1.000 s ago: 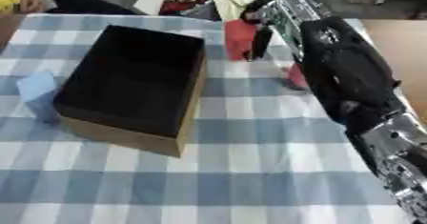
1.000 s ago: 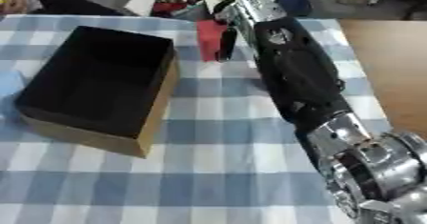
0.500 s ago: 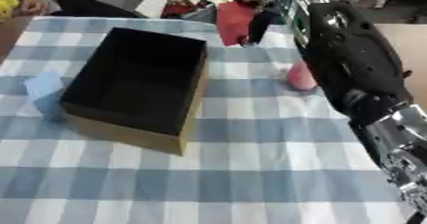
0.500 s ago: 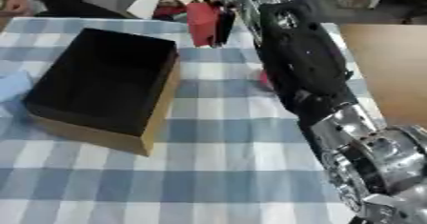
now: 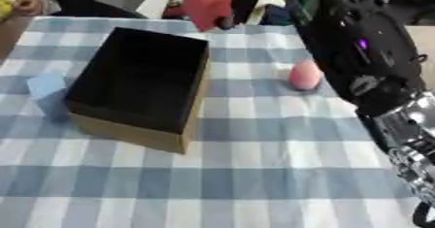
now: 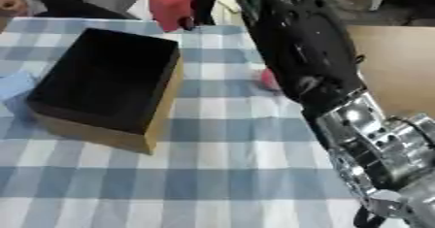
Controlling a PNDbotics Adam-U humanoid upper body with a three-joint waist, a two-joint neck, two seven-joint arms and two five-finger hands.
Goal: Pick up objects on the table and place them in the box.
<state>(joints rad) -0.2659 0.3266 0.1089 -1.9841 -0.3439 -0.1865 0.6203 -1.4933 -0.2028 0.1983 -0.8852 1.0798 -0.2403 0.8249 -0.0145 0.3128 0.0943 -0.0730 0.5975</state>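
Observation:
My right hand (image 5: 247,1) is raised above the far edge of the table and is shut on a red block (image 5: 208,2), which hangs in the air just beyond the box's far right corner. The brown cardboard box (image 5: 136,131) with a dark inside stands open on the left half of the table. A small pink object (image 5: 304,75) lies on the cloth to the right of the box, partly behind my black forearm (image 5: 357,52). A light blue block (image 5: 47,89) sits against the box's left side. My left hand shows in no view.
The table carries a blue and white checked cloth (image 5: 255,183). Clutter and dark items lie beyond the far edge. A brown surface (image 6: 395,62) adjoins the table on the right.
My right hand has lifted the red block off the table and carried it up and left, towards the box's far corner. The pink object now shows beside my forearm.

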